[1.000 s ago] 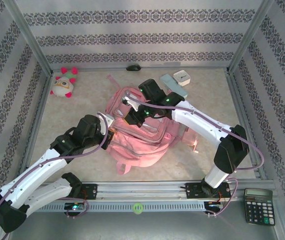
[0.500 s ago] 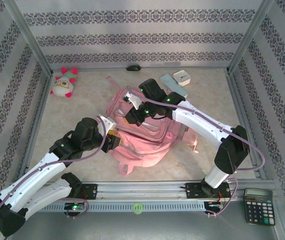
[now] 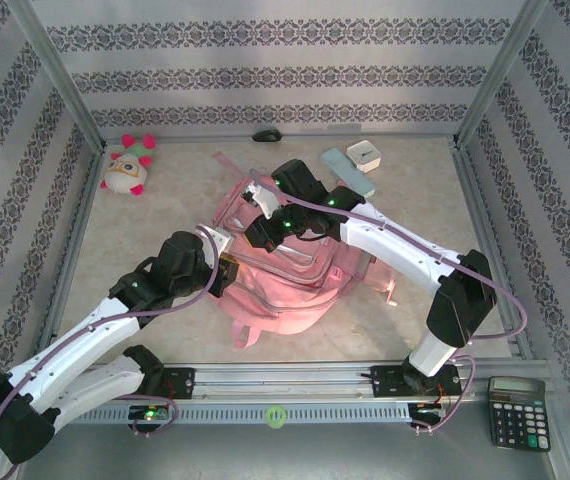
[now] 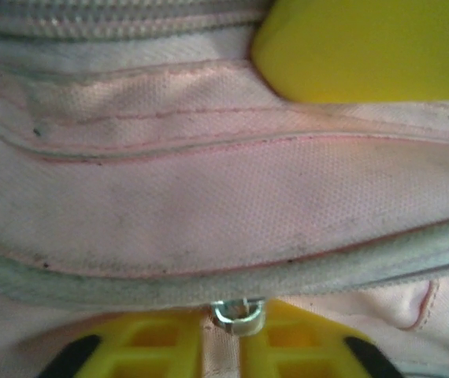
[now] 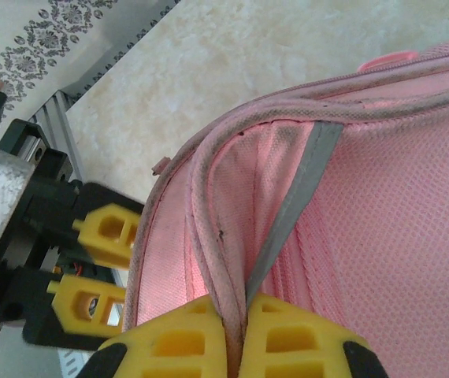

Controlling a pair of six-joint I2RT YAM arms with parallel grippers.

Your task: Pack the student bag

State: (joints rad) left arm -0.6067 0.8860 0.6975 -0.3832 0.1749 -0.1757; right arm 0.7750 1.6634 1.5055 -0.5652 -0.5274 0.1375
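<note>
The pink student bag (image 3: pixel 290 290) lies flat in the middle of the table. At the bag's left side, my left gripper (image 3: pixel 228 272) is closing on a small metal zipper pull (image 4: pixel 238 313) and its pink tab, which sit between the yellow fingertips (image 4: pixel 232 321) just under a grey zipper line. My right gripper (image 3: pixel 263 230) is over the bag's upper part. It is shut on the bag's piped opening edge (image 5: pixel 218 260), which runs up from between its yellow fingers (image 5: pixel 236 315). The left gripper's yellow fingers (image 5: pixel 102 236) show just beyond that edge.
A white-and-pink plush toy (image 3: pixel 128 166) sits at the back left. A black mouse (image 3: pixel 267 134), a grey-blue case (image 3: pixel 348 171) and a small white box (image 3: pixel 365 154) lie at the back. A calculator (image 3: pixel 518 412) rests outside the front rail, right. Patterned walls enclose three sides.
The left gripper drew back from the bag with its jaws apart, then moved in again and is closing on the zipper pull. The right gripper kept its hold and shifted slightly left.
</note>
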